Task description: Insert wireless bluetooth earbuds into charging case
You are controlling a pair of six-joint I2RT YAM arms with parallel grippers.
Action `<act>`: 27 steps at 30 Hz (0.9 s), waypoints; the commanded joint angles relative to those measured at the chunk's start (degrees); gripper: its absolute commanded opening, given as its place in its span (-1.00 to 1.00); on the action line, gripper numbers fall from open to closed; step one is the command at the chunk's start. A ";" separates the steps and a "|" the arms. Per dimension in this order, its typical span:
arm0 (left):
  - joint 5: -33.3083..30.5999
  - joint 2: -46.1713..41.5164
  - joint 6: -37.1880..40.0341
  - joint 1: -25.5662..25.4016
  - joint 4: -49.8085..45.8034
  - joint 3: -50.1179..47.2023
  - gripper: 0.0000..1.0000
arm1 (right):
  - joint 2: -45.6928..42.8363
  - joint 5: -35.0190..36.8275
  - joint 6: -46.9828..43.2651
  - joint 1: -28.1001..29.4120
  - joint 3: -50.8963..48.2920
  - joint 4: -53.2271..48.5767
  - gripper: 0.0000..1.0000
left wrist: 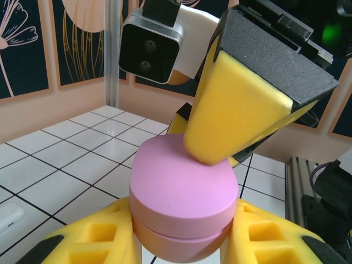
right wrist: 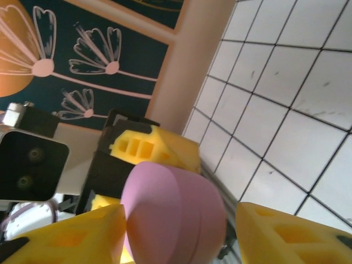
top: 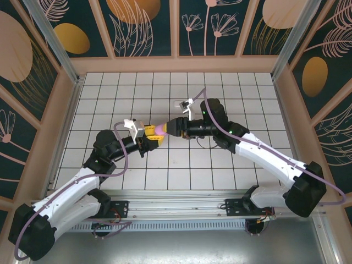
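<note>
My left gripper [top: 151, 135] is shut on a pink oval piece [left wrist: 181, 181] with a seam round its middle, held by its sides above the tiled floor. My right gripper [top: 171, 127] meets it head-on, open. Its jaws straddle the pink oval piece [right wrist: 165, 203]: one yellow finger [right wrist: 82, 236] touches it and the other stands apart. From the left wrist, that yellow finger [left wrist: 236, 110] rests on the piece's top face. A glossy white rounded charging case [left wrist: 8, 220] lies on the tiles, cut off by the frame's left edge. The earbuds are hidden.
Both arms reach to the middle of the white tiled floor [top: 110, 99], which is walled in by patterned panels [top: 143, 27]. A metal rail [top: 181, 198] runs along the near edge. Each wrist camera [left wrist: 148, 49] hangs close to the other gripper.
</note>
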 commanded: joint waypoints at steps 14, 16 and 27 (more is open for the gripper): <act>-5.42 -2.43 5.50 -0.07 -9.42 3.72 0.97 | 2.08 -3.11 9.57 -5.91 -3.63 14.39 -0.55; -9.92 -3.47 6.09 -0.08 -11.96 3.58 0.97 | 2.62 -1.04 8.33 -7.12 -3.91 13.07 -0.54; -28.08 -4.95 5.27 -0.04 -17.40 1.03 0.97 | 16.62 9.66 -2.28 -12.53 -8.65 10.75 -0.58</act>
